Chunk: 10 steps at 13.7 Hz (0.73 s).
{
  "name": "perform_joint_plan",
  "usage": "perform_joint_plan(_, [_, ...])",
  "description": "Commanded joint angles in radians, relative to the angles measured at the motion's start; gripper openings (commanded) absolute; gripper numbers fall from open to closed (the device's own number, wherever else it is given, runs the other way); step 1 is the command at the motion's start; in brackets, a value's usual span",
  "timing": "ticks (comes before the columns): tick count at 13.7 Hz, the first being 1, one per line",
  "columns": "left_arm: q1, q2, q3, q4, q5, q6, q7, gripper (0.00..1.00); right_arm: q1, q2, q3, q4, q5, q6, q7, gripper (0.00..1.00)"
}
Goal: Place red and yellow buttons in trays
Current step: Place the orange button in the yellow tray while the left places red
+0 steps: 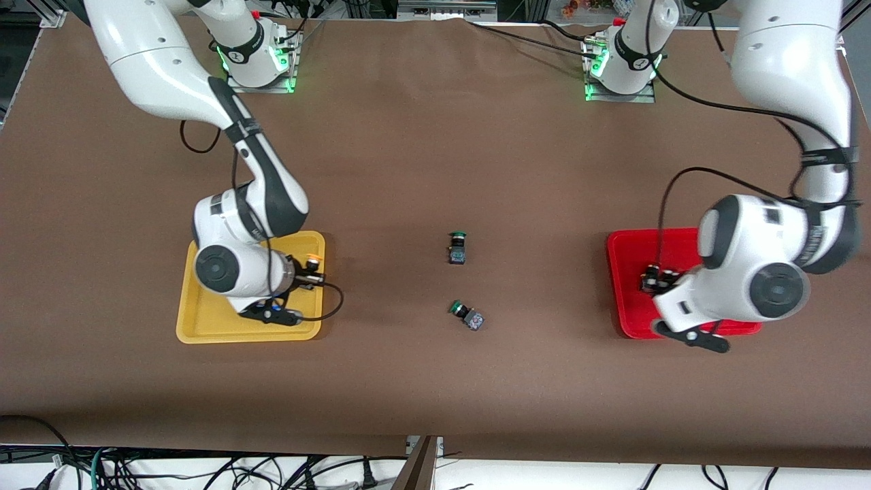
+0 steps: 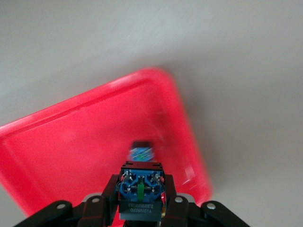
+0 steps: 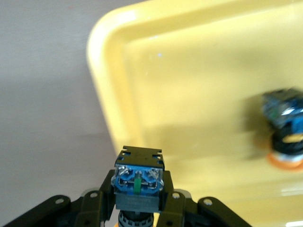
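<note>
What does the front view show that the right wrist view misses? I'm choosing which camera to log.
Only the front view shows the red tray with the left claw over it, and two green-capped switches on the table between the trays. Only the right wrist view shows the right claw clamping a button's dark body by its sides. Both show the yellow tray and a yellow-capped button already lying in it.

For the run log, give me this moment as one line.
left gripper: shut on button switch over red plastic tray | right gripper: shut on switch over yellow plastic tray
</note>
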Motion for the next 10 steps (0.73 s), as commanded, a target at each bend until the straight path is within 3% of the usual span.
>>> perform_joint_plan(1, [0.065,-0.012,-0.012,-0.155,0.023,0.128,0.167,0.12,-0.009,-0.002,-0.006,-0.017,-0.013,-0.01,-0.069,0.0])
perform_joint_plan(3, [0.1,-0.023,-0.013,-0.25,0.065,0.277,0.228,0.12,-0.01,0.021,-0.031,-0.019,-0.012,-0.004,-0.093,0.0])
perform_joint_plan(4, [0.109,-0.026,-0.013,-0.274,0.066,0.317,0.244,0.12,-0.01,0.03,-0.034,-0.017,-0.01,0.003,-0.082,0.76])
perform_joint_plan(5, [0.111,-0.026,-0.013,-0.281,0.066,0.322,0.245,0.12,-0.01,0.027,-0.034,-0.014,-0.01,0.005,-0.086,1.0])
perform_joint_plan(7, [0.113,-0.025,-0.013,-0.285,0.066,0.324,0.247,0.17,-0.009,-0.001,-0.037,0.006,-0.012,-0.01,-0.102,1.0])
perform_joint_plan(8, [0.117,-0.023,-0.013,-0.288,0.066,0.325,0.247,0.29,-0.01,-0.036,-0.04,0.009,-0.01,-0.012,-0.103,1.0])
perform_joint_plan(9, [0.123,-0.023,-0.013,-0.289,0.066,0.325,0.247,0.79,-0.015,-0.074,-0.047,0.009,-0.01,-0.027,-0.105,1.0])
perform_joint_plan(10, [0.129,-0.028,-0.013,-0.289,0.066,0.322,0.253,1.0,-0.016,-0.118,-0.051,0.01,-0.01,-0.071,-0.105,1.0])
